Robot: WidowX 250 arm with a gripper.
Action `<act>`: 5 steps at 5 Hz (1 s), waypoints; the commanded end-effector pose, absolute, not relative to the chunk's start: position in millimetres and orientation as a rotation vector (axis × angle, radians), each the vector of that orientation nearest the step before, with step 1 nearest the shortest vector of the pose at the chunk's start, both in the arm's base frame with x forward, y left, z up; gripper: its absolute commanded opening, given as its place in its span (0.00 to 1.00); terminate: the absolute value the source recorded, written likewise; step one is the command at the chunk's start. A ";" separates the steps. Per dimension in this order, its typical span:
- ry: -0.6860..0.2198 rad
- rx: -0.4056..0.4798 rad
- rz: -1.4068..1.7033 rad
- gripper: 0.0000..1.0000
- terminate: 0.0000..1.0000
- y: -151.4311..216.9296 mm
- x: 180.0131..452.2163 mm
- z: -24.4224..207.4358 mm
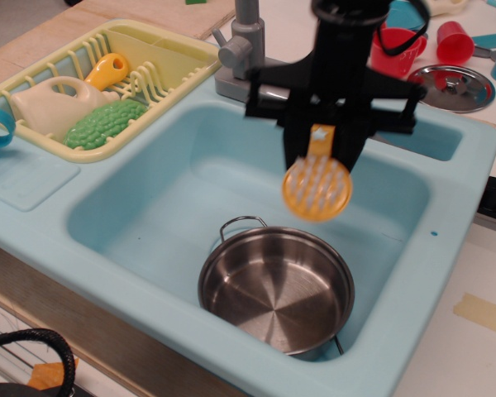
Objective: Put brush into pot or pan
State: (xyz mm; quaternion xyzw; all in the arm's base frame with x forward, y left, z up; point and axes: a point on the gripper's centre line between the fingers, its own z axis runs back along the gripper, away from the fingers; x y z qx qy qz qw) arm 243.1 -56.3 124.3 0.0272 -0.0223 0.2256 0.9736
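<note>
My black gripper is shut on the handle of the yellow-orange brush. The brush hangs head down, its white bristles facing the camera, its star-marked handle end between the fingers. It is held in the air over the sink basin, just above the far rim of the steel pot. The pot is a shallow round stainless pot with wire loop handles, standing empty in the front right of the light blue sink.
A grey faucet stands at the sink's back edge. A yellow dish rack at left holds a cream jug, a green scrubber and an orange-yellow scoop. A steel lid and red cups lie at back right.
</note>
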 end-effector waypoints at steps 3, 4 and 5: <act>-0.053 -0.054 0.509 1.00 0.00 -55.7 206.5 110.0; -0.053 -0.054 0.509 1.00 0.00 -55.7 206.5 110.0; -0.053 -0.054 0.509 1.00 0.00 -55.7 206.5 110.0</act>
